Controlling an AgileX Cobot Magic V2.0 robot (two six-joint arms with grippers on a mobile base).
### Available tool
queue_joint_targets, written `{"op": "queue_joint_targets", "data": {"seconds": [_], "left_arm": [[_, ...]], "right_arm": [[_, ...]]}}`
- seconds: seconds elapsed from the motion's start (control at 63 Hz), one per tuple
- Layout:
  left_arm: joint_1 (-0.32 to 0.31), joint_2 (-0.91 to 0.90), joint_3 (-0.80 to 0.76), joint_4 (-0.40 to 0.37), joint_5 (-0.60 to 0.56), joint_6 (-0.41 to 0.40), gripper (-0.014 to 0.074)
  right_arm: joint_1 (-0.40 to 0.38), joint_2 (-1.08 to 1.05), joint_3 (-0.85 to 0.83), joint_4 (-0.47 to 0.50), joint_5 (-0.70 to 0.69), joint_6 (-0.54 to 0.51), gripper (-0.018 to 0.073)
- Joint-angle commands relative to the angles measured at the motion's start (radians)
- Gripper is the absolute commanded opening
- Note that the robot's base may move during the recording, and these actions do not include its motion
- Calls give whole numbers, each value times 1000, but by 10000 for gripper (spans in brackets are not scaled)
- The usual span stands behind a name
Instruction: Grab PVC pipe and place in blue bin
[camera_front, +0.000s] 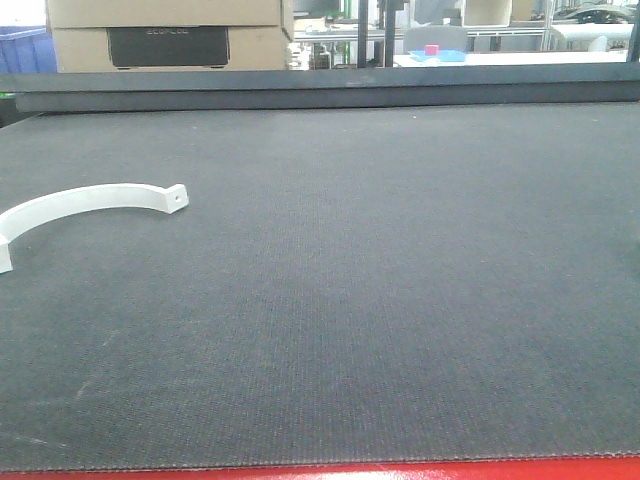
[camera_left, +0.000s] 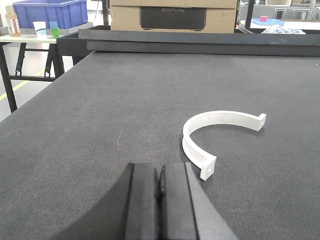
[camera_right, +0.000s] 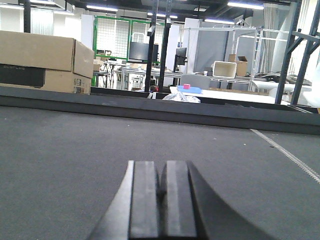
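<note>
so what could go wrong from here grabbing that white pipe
The left gripper is shut near the PVC pipe; unless its jaws open first it may shove the pipe across the mat.
The pipe is a thin arc lying flat, so a pinch could slip off.
The blue bin stands off the mat past its far left corner; a loose grip may drop the pipe on the way.

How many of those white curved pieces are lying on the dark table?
1. The white curved piece lies on the table's left side, ahead and right of the shut left hand. None looks hidden.
</note>
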Motion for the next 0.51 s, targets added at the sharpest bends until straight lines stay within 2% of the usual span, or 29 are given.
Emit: {"op": "queue_joint_targets", "data": {"seconds": [0.0,0.492], "left_arm": [[6,-6,-2,2,-20,-8,-111],[6,-6,-2,2,-20,-8,-111]], "right_arm": [[4,-4,0,-4,-16,1,-165],[4,-4,0,-4,-37,1,-165]]}}
